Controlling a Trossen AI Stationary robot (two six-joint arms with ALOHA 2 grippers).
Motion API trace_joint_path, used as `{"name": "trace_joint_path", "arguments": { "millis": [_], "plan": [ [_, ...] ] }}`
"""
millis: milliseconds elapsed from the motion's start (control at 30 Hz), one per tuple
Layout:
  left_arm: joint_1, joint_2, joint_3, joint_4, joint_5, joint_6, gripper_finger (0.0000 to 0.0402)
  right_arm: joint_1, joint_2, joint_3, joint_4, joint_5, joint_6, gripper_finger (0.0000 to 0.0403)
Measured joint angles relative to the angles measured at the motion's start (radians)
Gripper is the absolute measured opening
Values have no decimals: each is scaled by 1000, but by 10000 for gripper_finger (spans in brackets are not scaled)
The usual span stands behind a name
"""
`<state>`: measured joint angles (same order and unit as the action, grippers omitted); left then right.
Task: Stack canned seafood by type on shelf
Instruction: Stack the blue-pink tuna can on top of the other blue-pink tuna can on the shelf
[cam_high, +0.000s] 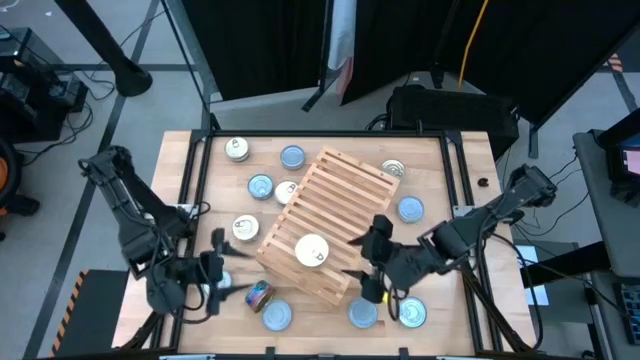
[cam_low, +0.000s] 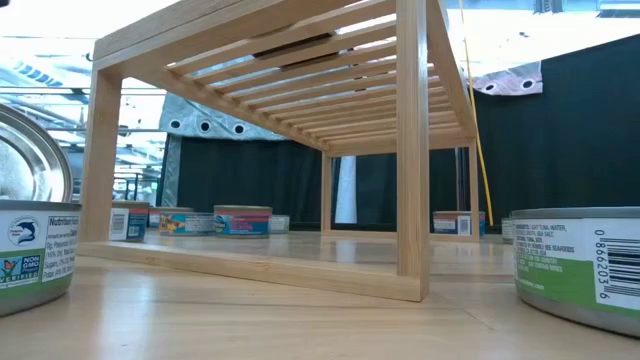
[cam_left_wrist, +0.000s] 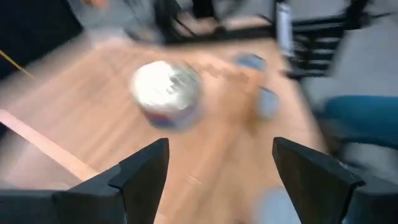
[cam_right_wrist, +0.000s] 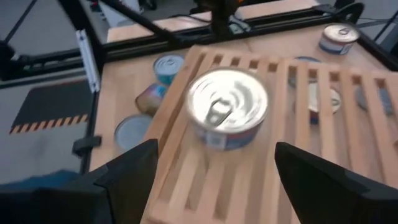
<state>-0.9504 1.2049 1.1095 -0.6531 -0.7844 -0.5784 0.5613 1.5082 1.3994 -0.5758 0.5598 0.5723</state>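
Note:
The light-wood slatted shelf (cam_high: 328, 218) stands askew mid-table and fills the low view (cam_low: 300, 150). One tin with a silver pull-tab top (cam_high: 311, 250) sits on the shelf's near end, also seen in the right wrist view (cam_right_wrist: 227, 115). My right gripper (cam_high: 362, 252) is open just right of that tin, its fingers on either side and short of it, touching nothing. My left gripper (cam_high: 225, 263) is open above the table at the near left, facing a silver-topped tin (cam_left_wrist: 166, 93) in a blurred wrist view. Other tins lie around the shelf on the table.
Blue-topped tins (cam_high: 292, 156), (cam_high: 260, 186), (cam_high: 410, 209), (cam_high: 276, 316), (cam_high: 363, 313) and silver-topped tins (cam_high: 236, 149), (cam_high: 245, 228), (cam_high: 393, 170), (cam_high: 411, 313) stand around the shelf. One tin (cam_high: 260, 295) lies on its side near the front. A white-topped tin (cam_high: 287, 192) shows at the shelf's left edge.

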Motion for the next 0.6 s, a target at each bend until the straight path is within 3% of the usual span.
{"name": "trace_joint_path", "arguments": {
  "millis": [100,167,367,600],
  "plan": [
    [-50,30,-1,-12,195,-227,293,46,0,0,-14,51,7,313],
    [-89,63,-1,-3,251,-355,293,73,0,0,-15,99,-7,313],
    [-152,209,-2,-9,275,-689,293,103,-18,0,-18,154,-40,313],
    [-128,410,-1,-34,260,-915,291,102,-23,0,-20,150,-54,313]
  ]
}}
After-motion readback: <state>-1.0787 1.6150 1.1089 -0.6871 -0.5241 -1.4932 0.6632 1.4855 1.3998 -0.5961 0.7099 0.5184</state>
